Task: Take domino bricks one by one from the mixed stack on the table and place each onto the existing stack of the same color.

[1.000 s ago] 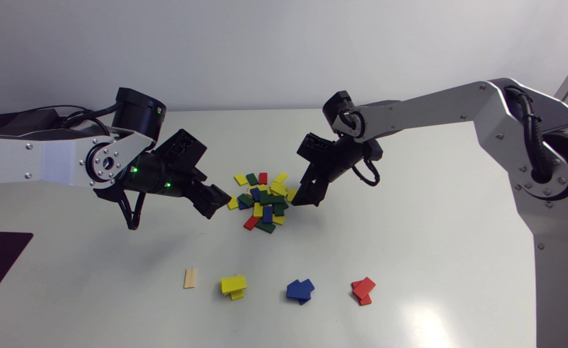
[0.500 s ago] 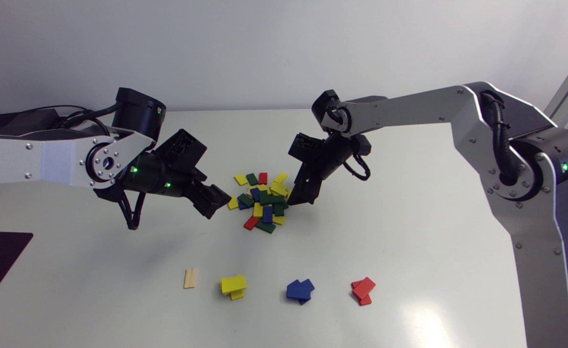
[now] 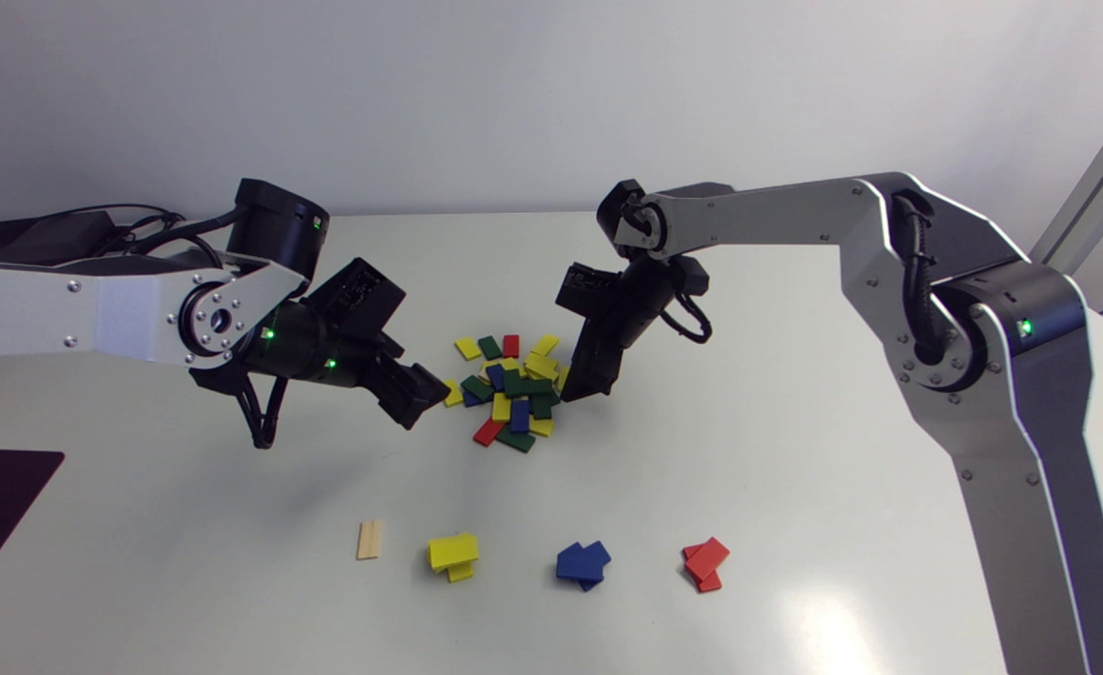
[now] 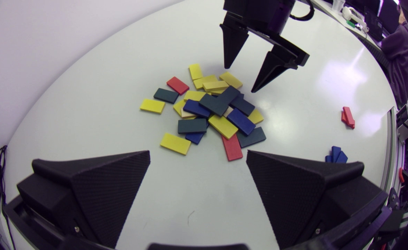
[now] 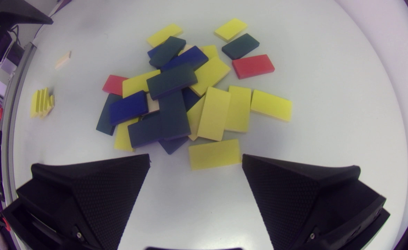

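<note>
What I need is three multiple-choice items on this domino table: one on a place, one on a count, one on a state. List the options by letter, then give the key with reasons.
1. Where does the tan brick lie?
A. Beside the yellow stack, on the side away from the blue stack
B. On top of the yellow stack
C. Between the yellow and blue stacks

2. How many red bricks show in the mixed pile?
A. None
B. Two
C. Five

3. What state is the right gripper in?
A. Shut on a yellow brick
B. Shut on a green brick
C. Open and empty

Key:
1 A: it lies alone just past the yellow stack.
2 B: one is at the pile's far side and one at its near side.
3 C: its jaws stand wide apart and grip nothing.
</note>
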